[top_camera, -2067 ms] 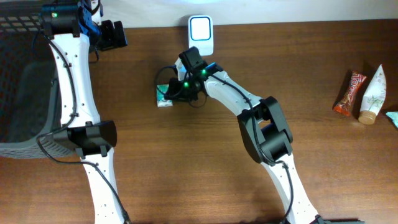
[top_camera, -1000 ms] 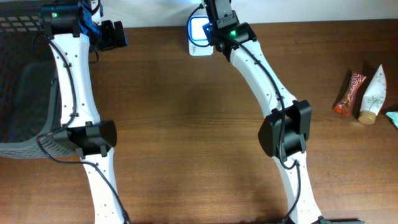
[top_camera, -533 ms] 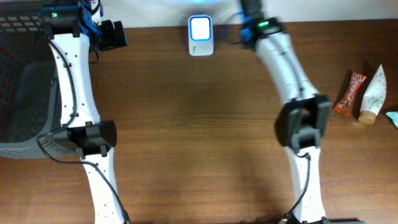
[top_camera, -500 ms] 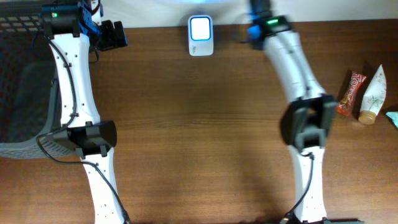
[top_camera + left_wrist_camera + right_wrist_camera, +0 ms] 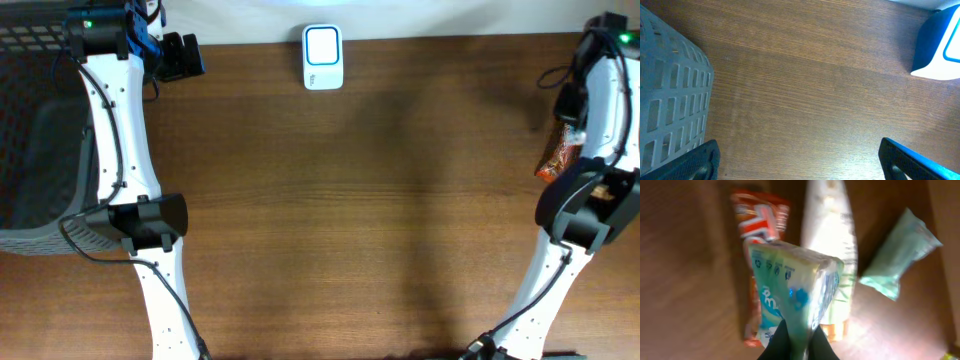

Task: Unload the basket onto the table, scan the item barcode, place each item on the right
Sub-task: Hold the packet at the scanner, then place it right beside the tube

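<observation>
The tissue pack (image 5: pixel 790 287), white and teal with a blue dot, is pinched by 1 edge in the right jaws, over an orange wrapper (image 5: pixel 759 217) and a white tube (image 5: pixel 826 225) at the bench's (image 5: pixel 330 200) right end. About 2 seconds ago it lay below the scanner (image 5: pixel 323 57). The left jaws gape wide, empty, unmoved.

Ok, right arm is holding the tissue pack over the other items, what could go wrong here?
The right gripper pinches the tissue pack by one thin edge only, so it may slip free. It hangs above the red snack wrapper and white tube; released here, it could land on them and nudge the tube into rolling.
</observation>
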